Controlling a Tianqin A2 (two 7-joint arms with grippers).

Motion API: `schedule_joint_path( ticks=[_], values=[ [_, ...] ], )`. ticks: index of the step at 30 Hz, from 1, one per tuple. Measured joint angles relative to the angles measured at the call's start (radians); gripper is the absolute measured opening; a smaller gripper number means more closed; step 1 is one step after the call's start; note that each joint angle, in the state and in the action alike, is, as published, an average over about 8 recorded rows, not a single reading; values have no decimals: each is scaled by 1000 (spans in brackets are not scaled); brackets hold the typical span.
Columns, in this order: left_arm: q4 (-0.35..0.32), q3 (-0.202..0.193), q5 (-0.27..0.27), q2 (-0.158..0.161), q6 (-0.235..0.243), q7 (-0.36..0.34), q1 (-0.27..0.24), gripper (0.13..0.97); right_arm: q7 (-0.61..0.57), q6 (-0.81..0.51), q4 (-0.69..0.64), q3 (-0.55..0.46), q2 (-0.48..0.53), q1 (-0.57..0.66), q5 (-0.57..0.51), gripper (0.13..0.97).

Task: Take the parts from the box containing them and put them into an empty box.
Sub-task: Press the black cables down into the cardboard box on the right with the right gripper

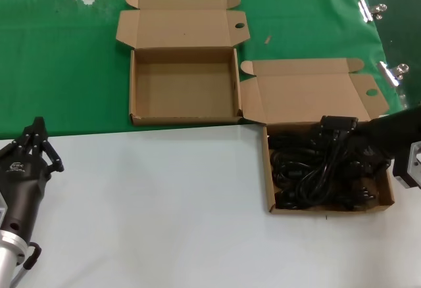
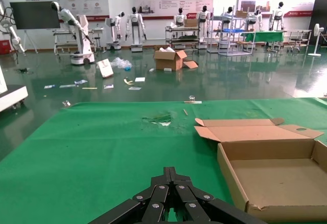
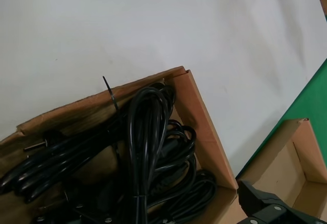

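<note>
Head view: looped black power cables (image 1: 316,169) are being held in the shallow brown cardboard box (image 1: 388,192) on the right; the right gripper (image 1: 337,130) is being hung over them, grip state cannot be told. The empty brown cardboard box (image 1: 184,118) is lying beside it. Left wrist view: the left gripper (image 2: 171,175) is being kept clenched, parked near the table's left edge. Right wrist view: the cables (image 3: 145,147) are being shown piled inside the box (image 3: 199,116).

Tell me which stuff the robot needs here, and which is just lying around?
Needed: black cables, full box, empty box, right claw over the cables.
Lying around: metal clips, green cloth, parked left claw.
</note>
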Motion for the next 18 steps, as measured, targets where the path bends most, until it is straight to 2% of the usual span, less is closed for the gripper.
schedule_joint_path(
  ticks=[8,18],
  values=[
    [0,0,0,0,0,0,0,140,-4,-1,-36,11,-10,2,-4,807],
    [0,0,0,0,0,0,0,140,-7,-6,-74,22,-11,0,-8,603]
  ],
)
